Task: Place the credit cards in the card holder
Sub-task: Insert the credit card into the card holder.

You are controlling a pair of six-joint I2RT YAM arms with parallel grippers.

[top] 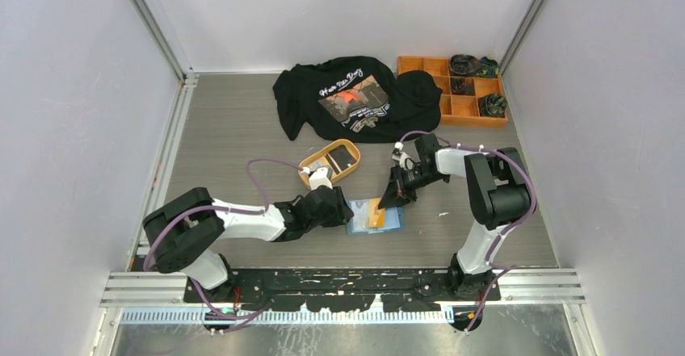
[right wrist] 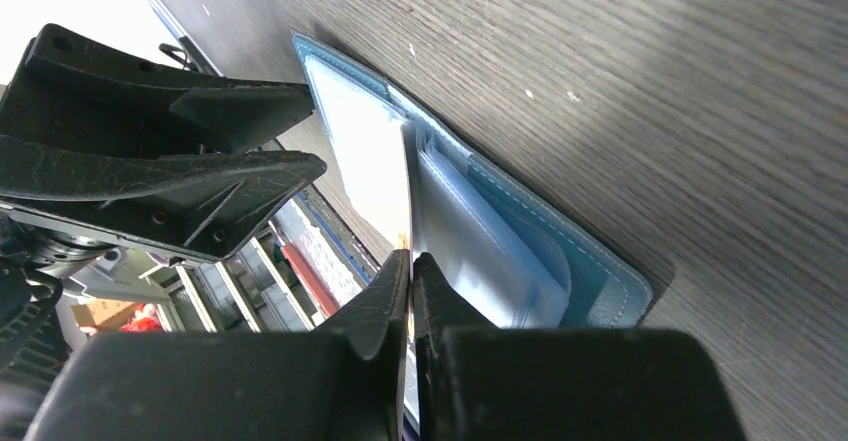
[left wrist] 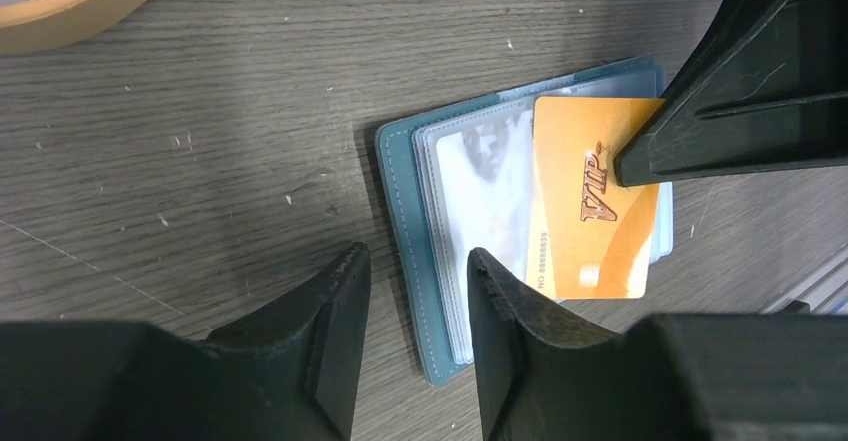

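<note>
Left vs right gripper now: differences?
The left gripper has jaws apart, empty; the right gripper is shut on the orange VIP card. The left gripper sits at the teal edge of the card holder; the right gripper holds the card over its clear pockets. Both hang low at the holder.

The right gripper [right wrist: 411,257], at bottom centre of the frame, is closed on a credit card [right wrist: 408,191] seen edge-on above the open teal card holder [right wrist: 590,273], which lies flat on the wood-grain table [right wrist: 650,71]; the left gripper [right wrist: 316,133], jaws apart, occupies the upper left.
</note>
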